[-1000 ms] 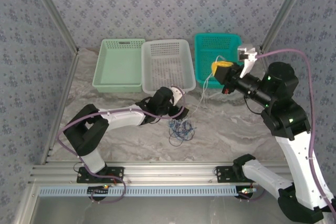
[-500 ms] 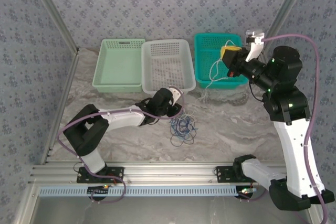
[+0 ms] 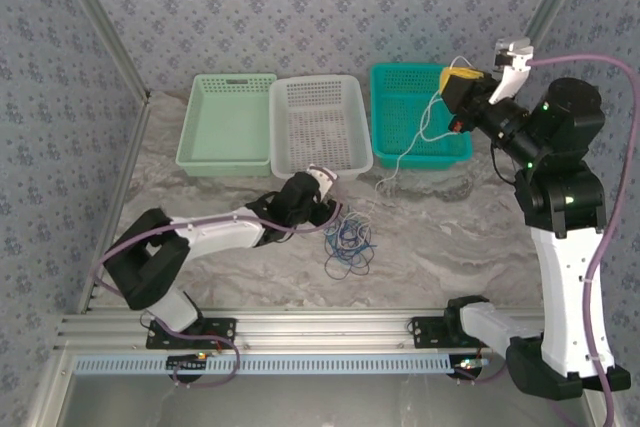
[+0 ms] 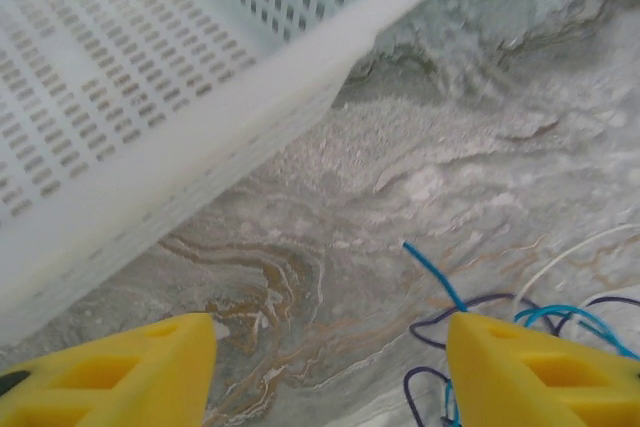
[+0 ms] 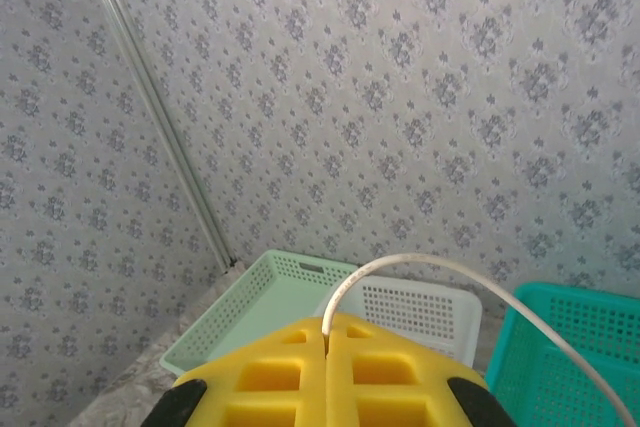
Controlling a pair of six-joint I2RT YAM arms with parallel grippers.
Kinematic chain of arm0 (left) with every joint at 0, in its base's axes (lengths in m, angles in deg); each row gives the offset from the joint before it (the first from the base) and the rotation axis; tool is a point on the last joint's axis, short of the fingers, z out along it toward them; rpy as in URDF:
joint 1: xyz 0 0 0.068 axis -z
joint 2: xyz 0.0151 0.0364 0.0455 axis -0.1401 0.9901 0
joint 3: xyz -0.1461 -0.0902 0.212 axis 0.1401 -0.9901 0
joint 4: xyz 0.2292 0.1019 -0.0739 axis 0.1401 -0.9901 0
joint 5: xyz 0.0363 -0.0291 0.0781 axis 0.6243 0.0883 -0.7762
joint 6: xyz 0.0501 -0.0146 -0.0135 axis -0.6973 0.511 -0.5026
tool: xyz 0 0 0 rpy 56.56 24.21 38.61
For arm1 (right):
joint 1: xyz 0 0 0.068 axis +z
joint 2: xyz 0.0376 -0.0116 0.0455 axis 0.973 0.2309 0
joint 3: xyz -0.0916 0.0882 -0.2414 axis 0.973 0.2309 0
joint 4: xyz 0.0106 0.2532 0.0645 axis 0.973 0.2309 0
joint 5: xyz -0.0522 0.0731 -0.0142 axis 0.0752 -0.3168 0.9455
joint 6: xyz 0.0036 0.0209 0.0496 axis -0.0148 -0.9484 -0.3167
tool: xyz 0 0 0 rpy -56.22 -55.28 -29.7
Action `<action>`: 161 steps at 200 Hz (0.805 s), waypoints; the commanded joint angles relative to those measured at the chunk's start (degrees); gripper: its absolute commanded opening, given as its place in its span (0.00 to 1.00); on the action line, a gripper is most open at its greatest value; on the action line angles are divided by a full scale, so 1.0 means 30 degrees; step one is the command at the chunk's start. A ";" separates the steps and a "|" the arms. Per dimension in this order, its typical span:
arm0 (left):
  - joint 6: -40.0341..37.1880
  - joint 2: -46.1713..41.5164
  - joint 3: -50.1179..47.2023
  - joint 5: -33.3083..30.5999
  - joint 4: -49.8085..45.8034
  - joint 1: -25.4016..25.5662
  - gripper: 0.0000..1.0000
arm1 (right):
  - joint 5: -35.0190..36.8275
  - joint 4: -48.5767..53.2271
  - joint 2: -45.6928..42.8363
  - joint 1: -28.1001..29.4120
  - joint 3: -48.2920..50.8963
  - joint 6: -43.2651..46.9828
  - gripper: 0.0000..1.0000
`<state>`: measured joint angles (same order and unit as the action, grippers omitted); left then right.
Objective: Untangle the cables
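White cable (image 5: 430, 260) is being pinched between the pressed-together fingers of the right end effector (image 3: 455, 80), which is being held high over the teal basket (image 3: 385, 107). The rest of it is dangling down to the worktop (image 3: 450, 237) in front of that basket, with its lower end near the tangle (image 3: 347, 242) of blue and purple loops. Whether it's touching them can't be told.

The left end effector (image 4: 330, 342) is being held low in front of the white basket (image 3: 300, 80), fingers spread, nothing gripped, right beside the tangle.

By the looks of it, the white strand is being pulled free. Done well, that's probably meaning a slow, steady pull, with the pile being pinned down by the left side so it isn't being dragged along.
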<state>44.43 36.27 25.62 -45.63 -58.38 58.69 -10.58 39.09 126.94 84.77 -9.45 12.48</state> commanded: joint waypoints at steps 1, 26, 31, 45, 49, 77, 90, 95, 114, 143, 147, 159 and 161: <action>-0.0042 -0.1853 -0.0187 0.0565 0.1500 0.0023 0.70 | -0.0724 -0.0699 0.0199 0.0021 0.0818 -0.0711 0.00; -0.0560 -0.3091 -0.0409 0.3371 0.2211 0.0054 0.81 | -0.0965 -0.0971 0.0259 0.0237 0.1241 -0.0924 0.00; -0.0668 -0.3217 -0.0396 0.4231 0.2402 0.0107 0.83 | -0.0969 -0.0968 0.0247 0.0259 0.1268 -0.0927 0.00; -0.1108 -0.3117 -0.0295 0.6040 0.3095 0.0533 0.83 | -0.0921 -0.1161 0.0258 0.0468 0.1382 -0.1037 0.00; -0.1319 -0.3018 -0.0214 0.6371 0.3180 0.0740 0.83 | -0.0924 -0.1235 0.0258 0.0509 0.1389 -0.1066 0.00; -0.2153 -0.1434 0.0658 0.6592 0.2987 0.1862 0.83 | -0.1033 -0.1330 0.0453 0.0871 0.1001 -0.1242 0.00; -0.1747 -0.0603 0.0871 0.6467 0.3470 0.1928 0.82 | -0.1222 -0.1070 0.0582 0.1088 0.0570 -0.1336 0.00; -0.1589 -0.0328 0.0920 0.6324 0.3729 0.1931 0.82 | -0.1265 -0.0979 0.0602 0.1177 0.0422 -0.1366 0.00; -0.1421 0.0725 0.1422 0.5891 0.4151 0.1946 0.82 | -0.1415 -0.0878 0.0522 0.1551 0.0004 -0.1591 0.00; -0.1418 0.2564 0.2971 0.5199 0.3442 0.2045 0.80 | -0.1708 -0.0612 0.0463 0.2060 -0.0663 -0.1946 0.00; -0.1377 0.2821 0.3180 0.4995 0.3289 0.2034 0.80 | -0.1801 -0.0585 0.0485 0.2112 -0.0779 -0.2027 0.00; -0.1203 0.3503 0.3671 0.4256 0.2909 0.2078 0.78 | -0.1982 -0.0444 0.0520 0.2203 -0.1173 -0.2177 0.00; -0.1176 0.3597 0.3731 0.4154 0.2831 0.2078 0.78 | -0.2013 -0.0386 0.0536 0.2212 -0.1236 -0.2199 0.00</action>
<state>40.12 44.05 32.64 -29.52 -49.22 64.70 -14.43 37.38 128.93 90.67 -9.76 7.91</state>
